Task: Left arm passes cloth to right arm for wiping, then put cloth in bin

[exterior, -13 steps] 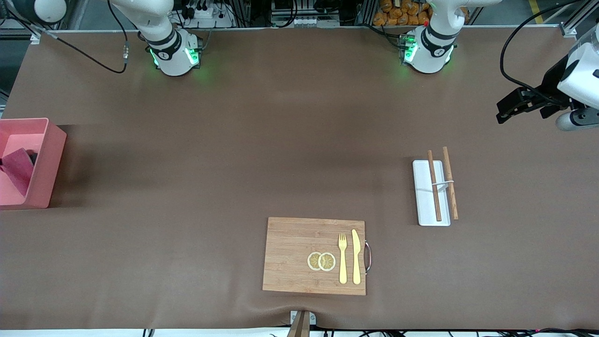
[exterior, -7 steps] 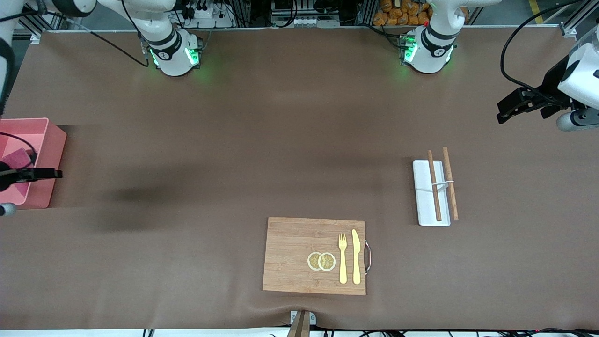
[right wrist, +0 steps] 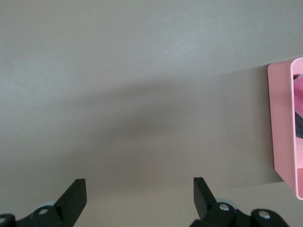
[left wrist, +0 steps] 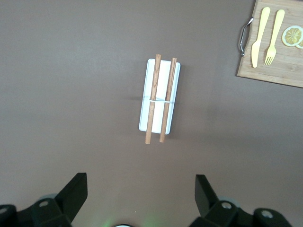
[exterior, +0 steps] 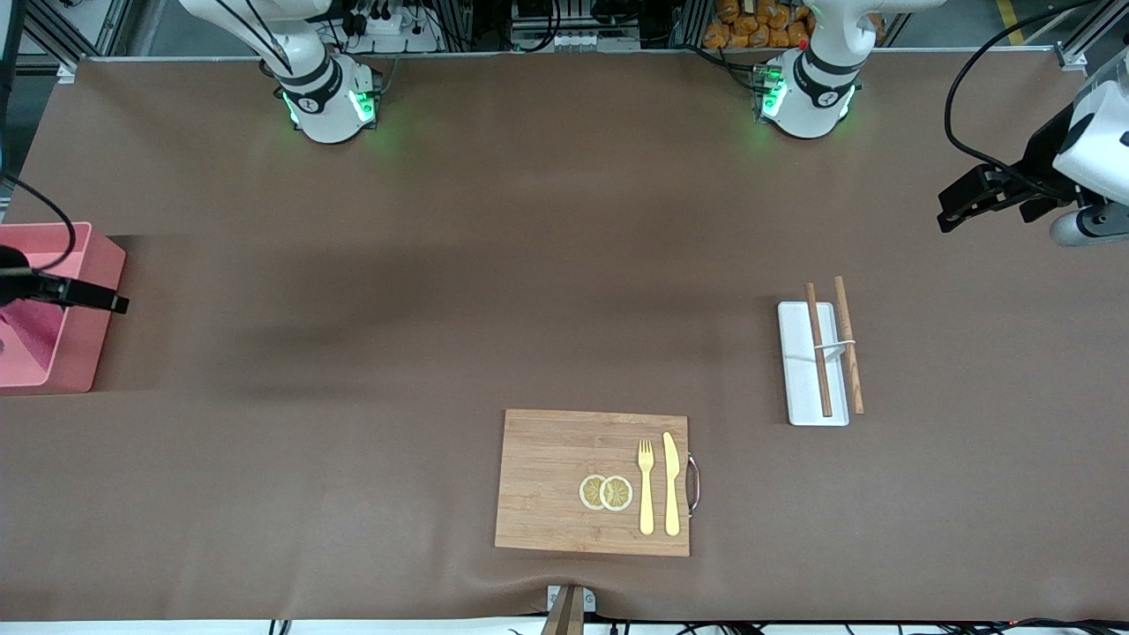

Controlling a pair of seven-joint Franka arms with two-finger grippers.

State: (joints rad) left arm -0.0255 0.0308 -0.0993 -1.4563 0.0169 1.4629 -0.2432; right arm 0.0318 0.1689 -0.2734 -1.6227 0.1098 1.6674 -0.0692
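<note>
Right gripper [right wrist: 137, 198] wide over bin [exterior: 79, 353], cloth [exterior: 31, 331] seemingly inside, left gripper [left wrist: 139, 196] wide

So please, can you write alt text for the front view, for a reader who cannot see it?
The crimson cloth lies in the pink bin at the right arm's end of the table, with the open right gripper over the bin's wall. The open left gripper hangs over bare table at the left arm's end.
</note>
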